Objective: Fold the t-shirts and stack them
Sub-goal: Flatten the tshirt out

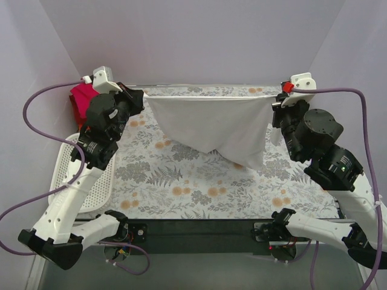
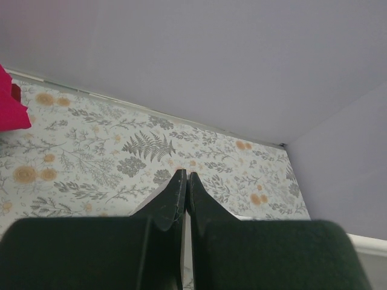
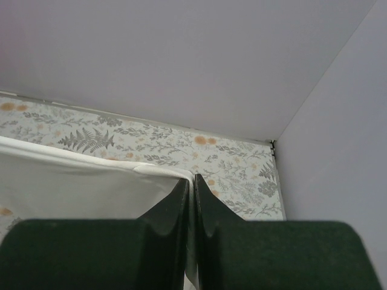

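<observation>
The white t-shirt (image 1: 211, 124) hangs stretched in the air between my two grippers, above the far half of the table, its lower edge drooping toward the cloth. My left gripper (image 1: 140, 96) is shut on its left top corner; in the left wrist view the gripper (image 2: 185, 176) pinches a thin strip of white cloth. My right gripper (image 1: 275, 103) is shut on the right top corner; in the right wrist view (image 3: 192, 180) the shirt's hem (image 3: 91, 158) runs left from the jaws. A magenta-pink folded t-shirt (image 1: 81, 103) lies at the far left, also in the left wrist view (image 2: 11, 106).
A white mesh basket (image 1: 63, 175) stands at the left edge, partly under my left arm. The table has a floral cloth (image 1: 199, 190). Pale walls enclose the back and sides. A red-orange shirt shows partly under the pink one; green shirts are out of view.
</observation>
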Controlling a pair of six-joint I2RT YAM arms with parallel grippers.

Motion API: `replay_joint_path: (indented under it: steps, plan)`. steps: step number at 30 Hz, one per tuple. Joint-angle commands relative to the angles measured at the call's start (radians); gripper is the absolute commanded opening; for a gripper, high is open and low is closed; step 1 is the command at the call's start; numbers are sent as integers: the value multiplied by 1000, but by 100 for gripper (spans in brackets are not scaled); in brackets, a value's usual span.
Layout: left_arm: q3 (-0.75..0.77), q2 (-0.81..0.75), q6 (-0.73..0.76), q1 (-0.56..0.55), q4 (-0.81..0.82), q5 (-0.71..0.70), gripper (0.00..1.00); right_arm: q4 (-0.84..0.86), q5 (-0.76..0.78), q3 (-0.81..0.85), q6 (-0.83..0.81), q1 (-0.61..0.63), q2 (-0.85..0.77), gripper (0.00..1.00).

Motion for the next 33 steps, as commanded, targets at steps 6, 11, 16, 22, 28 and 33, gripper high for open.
replay_joint_path:
  steps: [6,11,16,22,28,33]
  plan:
    - [181,-73,38,5,-108,114,0,17,-33,125,-99,-6,-43,1]
    - [224,-105,30,5,-156,189,0,-94,-69,150,-42,-5,-81,1]
    - [263,-150,22,5,-183,287,0,-144,-161,200,1,-6,-113,1]
    - [241,-190,19,5,-173,369,0,-147,-224,208,19,-5,-123,1]
    - [154,-45,27,5,-128,323,0,-107,-93,86,30,-5,-25,1]
    - [129,98,35,5,-68,277,0,31,-128,-19,16,-60,55,1]
